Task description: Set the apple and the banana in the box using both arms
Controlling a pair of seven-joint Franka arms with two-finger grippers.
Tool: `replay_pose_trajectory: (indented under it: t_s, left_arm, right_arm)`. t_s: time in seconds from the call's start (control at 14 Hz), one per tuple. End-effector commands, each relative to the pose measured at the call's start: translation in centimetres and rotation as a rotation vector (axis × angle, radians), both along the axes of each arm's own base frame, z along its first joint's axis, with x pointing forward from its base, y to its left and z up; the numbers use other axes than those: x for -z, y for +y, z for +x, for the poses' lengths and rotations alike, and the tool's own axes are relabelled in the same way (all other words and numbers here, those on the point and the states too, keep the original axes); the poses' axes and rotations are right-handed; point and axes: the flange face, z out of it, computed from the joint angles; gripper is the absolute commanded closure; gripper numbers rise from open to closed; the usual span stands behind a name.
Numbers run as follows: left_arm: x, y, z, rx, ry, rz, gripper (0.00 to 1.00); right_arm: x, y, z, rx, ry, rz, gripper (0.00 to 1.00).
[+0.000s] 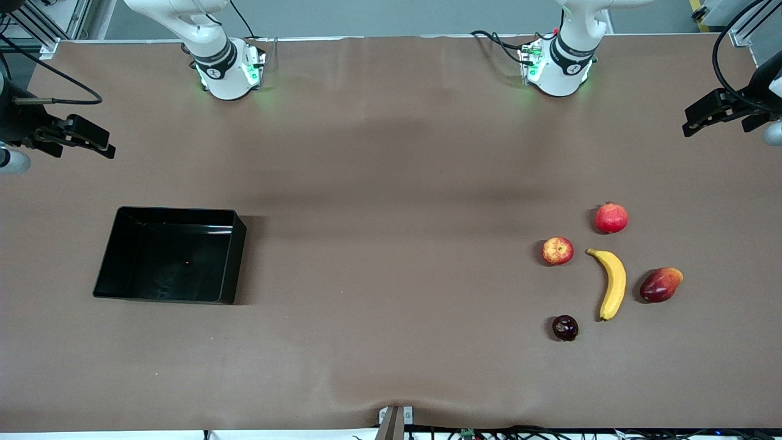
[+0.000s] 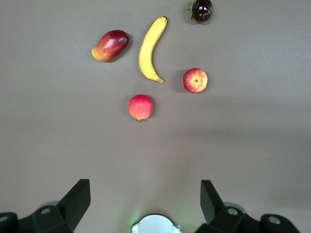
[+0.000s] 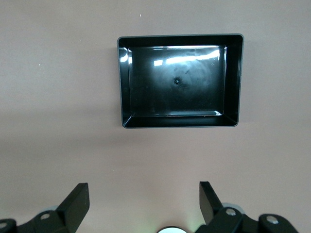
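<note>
Box (image 1: pixel 116 256), glossy black and holding nothing, is sitting on the brown counter (image 1: pixel 391 183) toward the right arm's end. Banana (image 1: pixel 611 282) is lying toward the left arm's end, ringed by fruit: apple (image 1: pixel 558 250) at its ten o'clock, pomegranate (image 1: pixel 611 218) at twelve, mango (image 1: pixel 660 285) at three, dark mangosteen (image 1: pixel 565 327) at seven. Both arms are waiting high: the right tool (image 3: pixel 144 199) is hanging over the counter beside the box, the left tool (image 2: pixel 146 196) over bare counter near the pomegranate, each with fingers spread apart and gripping nothing.
</note>
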Motion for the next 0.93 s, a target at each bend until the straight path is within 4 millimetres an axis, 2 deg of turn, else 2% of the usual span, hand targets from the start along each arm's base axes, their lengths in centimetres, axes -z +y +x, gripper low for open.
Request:
replay_pose_trajectory:
  t_s: [0.0,0.43,0.71,0.85]
  left_arm:
    - [-0.5,-0.1,0.3,-0.005,-0.011,0.020,0.00]
    - [-0.2,0.6,0.4,-0.003,-0.003,0.017,0.00]
    - [1.8,0.9,0.5,-0.007,0.032,0.022,0.00]
    - [3.6,1.3,0.6,-0.009,0.054,0.061,0.00]
  right_arm:
    - [-0.2,0.6,0.0,0.009,-0.003,-0.015,0.00]
    - [-0.3,0.7,0.0,0.007,-0.006,-0.015,0.00]
    - [-0.2,0.7,0.0,0.005,-0.003,-0.015,0.00]
    - [-0.2,0.7,0.0,0.005,-0.004,-0.015,0.00]
